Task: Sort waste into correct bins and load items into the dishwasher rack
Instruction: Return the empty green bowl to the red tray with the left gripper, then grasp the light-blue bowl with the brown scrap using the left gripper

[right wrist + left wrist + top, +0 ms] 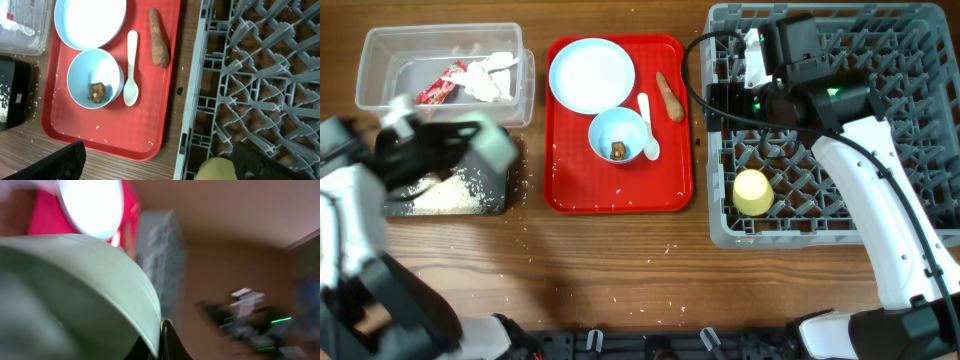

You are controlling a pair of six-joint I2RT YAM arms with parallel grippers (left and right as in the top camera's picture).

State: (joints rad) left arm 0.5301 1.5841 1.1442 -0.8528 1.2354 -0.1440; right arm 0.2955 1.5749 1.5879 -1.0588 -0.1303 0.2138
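The pale green bowl (75, 295) fills the lower left of the left wrist view. It is tilted, and its rim curves down to the bottom centre of that frame. There the left hand (160, 347) is closed on the rim, with one dark finger just behind the edge. This view is much blurred. In the overhead view the left arm is also a blur at the left side, bent over the black tray (503, 190), and the bowl cannot be made out clearly there. White rice grains (445, 197) lie in a pile in this tray, and more are scattered on the desk (620, 270) beside it.

Above the black tray stands the clear tub (380, 55), holding the red-and-white wrapper (442, 85) and the crumpled white paper (492, 78).

In the centre lies the red serving tray (620, 185). On it are the pale blue plate (591, 74), the pale blue bowl (618, 130) with the small brown lump (618, 150) inside, the white spoon (647, 125) just right of the bowl, and the brown stick (670, 97) further right.

The dishwasher rack (910, 60) takes the right side, and the yellow cup (753, 192) sits in its lower left part. The right arm reaches up over the rack to its upper left corner. The right hand (159, 150) is wide open and holds nothing – its two dark fingers show in the bottom corners of the right wrist view, above the rack's edge and the red tray.
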